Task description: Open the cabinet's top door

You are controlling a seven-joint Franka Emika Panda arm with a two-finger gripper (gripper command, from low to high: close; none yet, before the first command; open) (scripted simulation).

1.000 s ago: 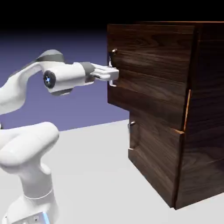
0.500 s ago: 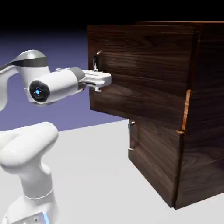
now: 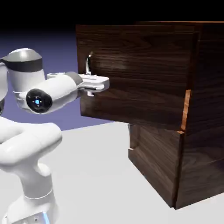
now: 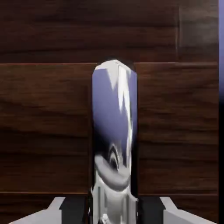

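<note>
White table point(image 3: 96, 175) bears the cabinet point(image 3: 175, 144)

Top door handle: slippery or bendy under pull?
The handle looks polished, mirror-like metal, so probably slick. The claw grips a thick bar, so likely stiff. The top door is wide, so it probably swings heavily.

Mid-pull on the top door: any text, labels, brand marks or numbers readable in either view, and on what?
None: no readable text in either view.
The cabinet and its top door show only bare wood grain.
The silver handle carries reflections, no marking.
The gripper is plain white; the arm's blue glowing ring is a light, not a sign.
</note>
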